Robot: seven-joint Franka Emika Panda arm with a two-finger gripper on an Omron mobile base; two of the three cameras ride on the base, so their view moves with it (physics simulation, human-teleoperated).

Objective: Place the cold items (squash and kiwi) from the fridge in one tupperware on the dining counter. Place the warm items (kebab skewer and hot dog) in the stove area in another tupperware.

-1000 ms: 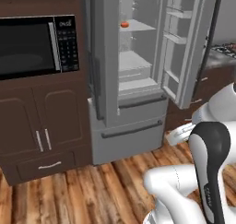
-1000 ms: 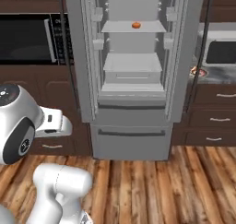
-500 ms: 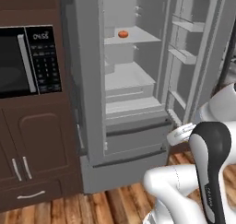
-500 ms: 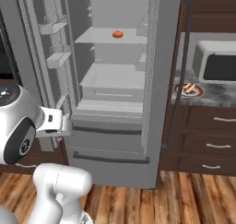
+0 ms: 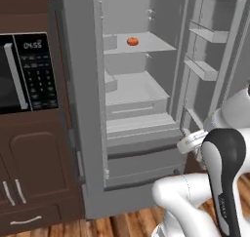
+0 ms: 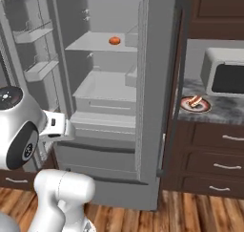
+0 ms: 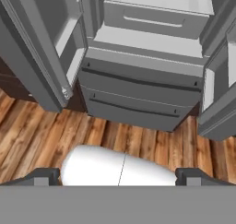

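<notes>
Facing the open fridge.
My gripper hangs released above the floor; an orange item sits on a shelf, plate on right tabletop.

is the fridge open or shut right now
Open. Both upper doors of the fridge are swung wide, baring its shelves and a small orange item on the upper shelf.

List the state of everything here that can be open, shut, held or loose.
Fridge doors: open.
Fridge drawer: shut.
Gripper: open, holding nothing.
Orange item: loose on the upper fridge shelf.
Microwave: door shut.
Plate of food: resting on the counter.
</notes>
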